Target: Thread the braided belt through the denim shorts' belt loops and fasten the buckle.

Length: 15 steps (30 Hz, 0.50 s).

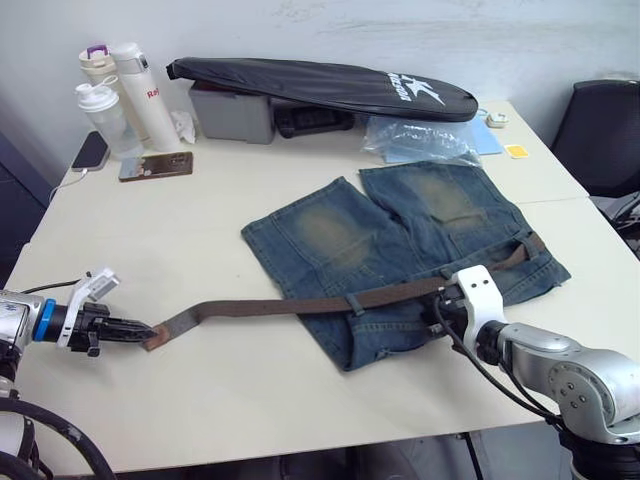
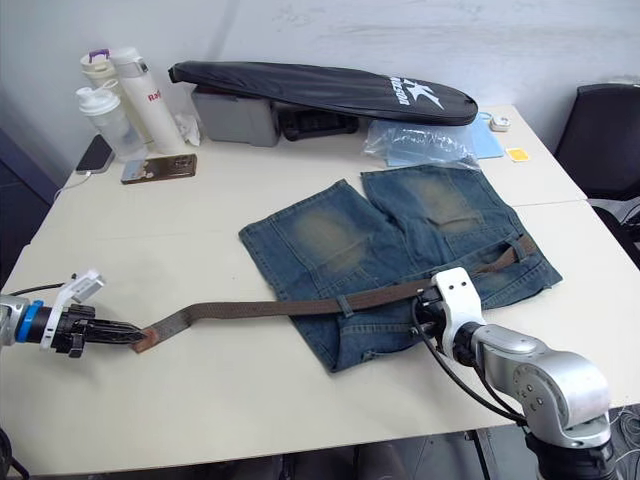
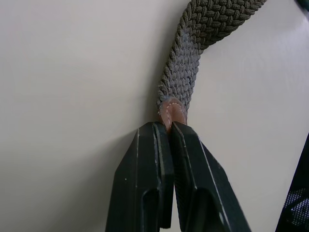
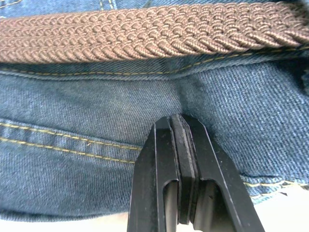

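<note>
The left gripper point(image 3: 166, 133) clamps the belt's point(image 1: 300, 305) leather tip out on the table point(image 1: 200, 390), keeping the strap taut through a loop point(image 1: 354, 302). The right gripper point(image 4: 182, 130), jaws together, presses the shorts point(image 1: 400, 250) at the waistband, likely anchoring them against that pull.

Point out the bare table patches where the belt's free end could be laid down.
Bare: the table between the phones and the braided belt; also the near strip between the belt and the front edge. Crowded: the back edge, with bottles, black bag and plastic packet.
</note>
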Available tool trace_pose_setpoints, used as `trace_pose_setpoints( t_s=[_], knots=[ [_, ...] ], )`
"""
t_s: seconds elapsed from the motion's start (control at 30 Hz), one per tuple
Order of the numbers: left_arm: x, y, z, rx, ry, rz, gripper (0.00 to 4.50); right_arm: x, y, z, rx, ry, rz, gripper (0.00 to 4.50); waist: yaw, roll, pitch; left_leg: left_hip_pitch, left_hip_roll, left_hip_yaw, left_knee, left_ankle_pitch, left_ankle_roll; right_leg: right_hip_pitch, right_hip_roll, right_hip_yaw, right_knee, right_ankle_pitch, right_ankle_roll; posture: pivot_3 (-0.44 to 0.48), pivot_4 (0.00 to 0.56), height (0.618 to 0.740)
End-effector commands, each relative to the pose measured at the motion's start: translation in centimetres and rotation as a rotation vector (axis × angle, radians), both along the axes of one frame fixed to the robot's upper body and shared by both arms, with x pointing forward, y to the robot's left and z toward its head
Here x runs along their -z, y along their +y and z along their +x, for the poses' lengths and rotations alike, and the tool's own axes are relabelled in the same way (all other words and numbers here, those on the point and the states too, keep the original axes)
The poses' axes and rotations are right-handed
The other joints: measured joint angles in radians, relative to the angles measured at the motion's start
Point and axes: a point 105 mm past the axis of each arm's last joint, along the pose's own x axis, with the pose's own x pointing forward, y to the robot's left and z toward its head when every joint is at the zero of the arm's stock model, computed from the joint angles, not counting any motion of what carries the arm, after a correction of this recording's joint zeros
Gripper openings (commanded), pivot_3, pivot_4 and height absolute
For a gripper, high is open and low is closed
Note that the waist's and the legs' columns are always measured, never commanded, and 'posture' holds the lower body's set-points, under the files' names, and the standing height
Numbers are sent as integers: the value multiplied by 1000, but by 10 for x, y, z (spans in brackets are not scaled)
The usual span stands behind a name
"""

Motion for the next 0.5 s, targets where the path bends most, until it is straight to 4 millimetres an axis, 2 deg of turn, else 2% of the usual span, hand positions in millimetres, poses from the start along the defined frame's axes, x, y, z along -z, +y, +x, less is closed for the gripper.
trace_pose_setpoints(
  t_s=[0.03,0.3,0.5],
  knots=[
    [8,18,-24,-22,127,44,0,-8,12,-9,-100,1,12,52,-8,2,0,0,0,0,0,0,0,0,0,0,0,1,1,0,150,740],
    [5,35,-39,-20,157,83,0,-15,2,-11,-113,2,-10,52,-18,5,1,0,1,-1,-2,0,1,-2,0,-6,2,0,1,0,150,740],
    [2,36,-40,28,137,102,0,-21,4,-11,-134,-19,7,52,-17,6,1,0,2,-1,-2,0,1,-2,0,-7,2,0,0,0,150,740]
  ],
)
